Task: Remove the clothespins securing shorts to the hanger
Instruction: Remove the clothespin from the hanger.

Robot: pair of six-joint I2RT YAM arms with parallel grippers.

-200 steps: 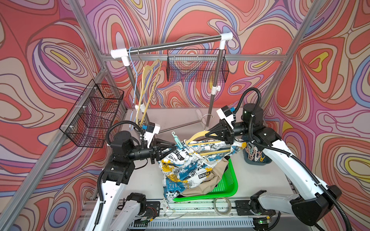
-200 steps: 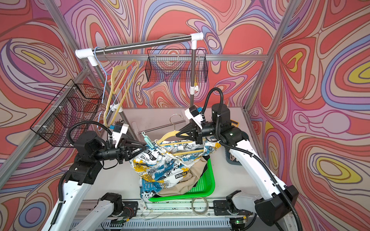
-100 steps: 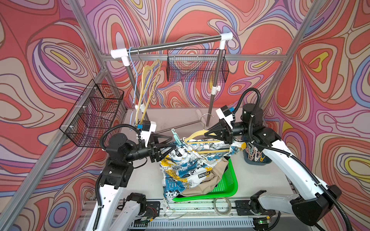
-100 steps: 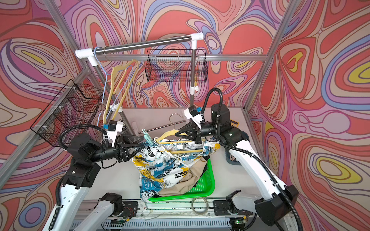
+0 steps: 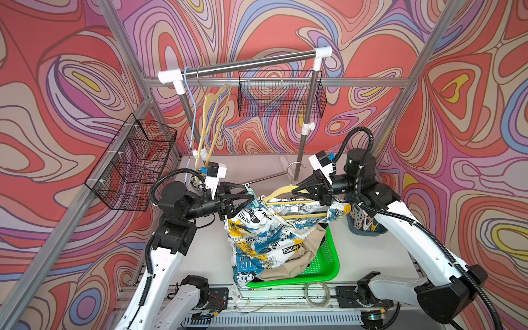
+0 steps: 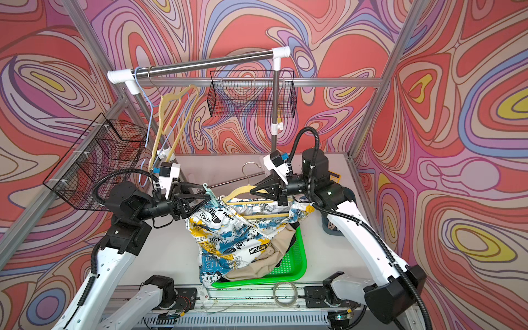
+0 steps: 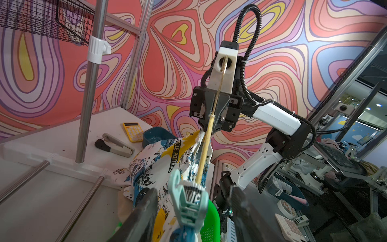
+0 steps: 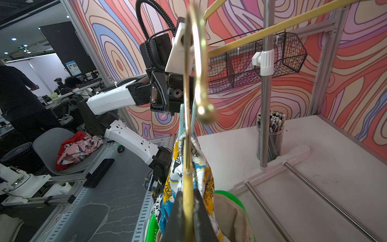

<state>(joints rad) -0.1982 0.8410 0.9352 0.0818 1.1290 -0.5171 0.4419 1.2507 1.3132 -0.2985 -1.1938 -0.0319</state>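
Right gripper (image 7: pixel 210 130) clamps hanger (image 7: pixel 206 146); left gripper (image 7: pixel 191 196) gapes around clothespin (image 7: pixel 185 206), partly cut off

Bright even light; hanger hook (image 8: pixel 199 62) blurred close-up.

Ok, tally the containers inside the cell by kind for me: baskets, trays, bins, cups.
black wire baskets: 2
green plastic tray: 1
dark blue plastic bin: 1
clear cup of pencils: 1
Total: 5
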